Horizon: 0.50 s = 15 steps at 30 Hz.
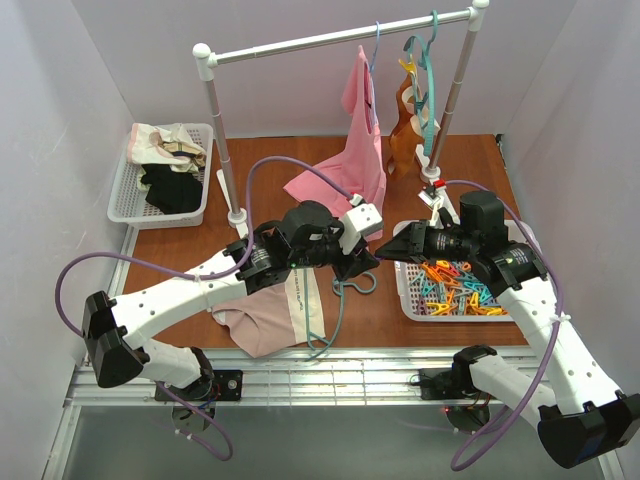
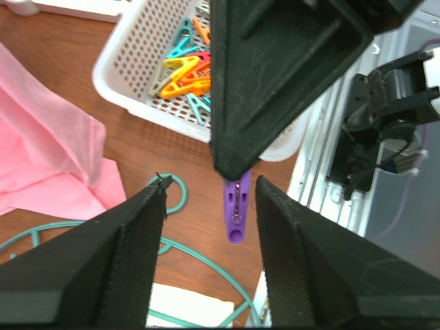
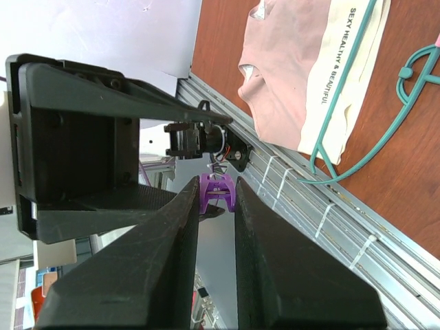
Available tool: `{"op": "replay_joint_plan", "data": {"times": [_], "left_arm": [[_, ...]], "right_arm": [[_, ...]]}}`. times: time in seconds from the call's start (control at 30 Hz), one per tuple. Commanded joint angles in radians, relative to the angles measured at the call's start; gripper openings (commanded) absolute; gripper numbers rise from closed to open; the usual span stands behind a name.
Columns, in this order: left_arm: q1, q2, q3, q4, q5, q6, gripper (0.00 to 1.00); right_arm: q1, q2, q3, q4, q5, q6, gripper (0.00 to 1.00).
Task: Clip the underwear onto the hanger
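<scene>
Top external: hanger (image 3: 346,86) lies across underwear (image 1: 262,325), long axis near-far, hook pointing right; right gripper (image 3: 218,187) pinches a purple clip (image 2: 236,212); left gripper (image 2: 211,182) gapes open

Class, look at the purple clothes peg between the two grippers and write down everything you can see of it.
The peg is small, purple and looks like plastic, with a thin metal spring showing along its middle. One end is pinched between the fingertips of the right gripper; the rounded free end sticks out beyond them. It hangs above the brown table, in the gap between the open fingers of the left gripper, apparently touching neither.
</scene>
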Motion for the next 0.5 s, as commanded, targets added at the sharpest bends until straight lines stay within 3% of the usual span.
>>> {"op": "replay_joint_plan", "data": {"times": [0.0, 0.2, 0.47], "left_arm": [[-0.005, -0.021, 0.043, 0.019, -0.053, -0.010, 0.49], [-0.005, -0.082, 0.007, 0.011, -0.102, -0.039, 0.58], [-0.003, -0.226, -0.073, -0.041, -0.161, -0.141, 0.61]], "right_arm": [[0.004, 0.000, -0.009, 0.017, -0.018, -0.015, 0.01], [0.003, 0.002, 0.006, -0.001, 0.028, -0.056, 0.01], [0.003, 0.035, 0.006, -0.007, 0.064, -0.116, 0.01]]}}
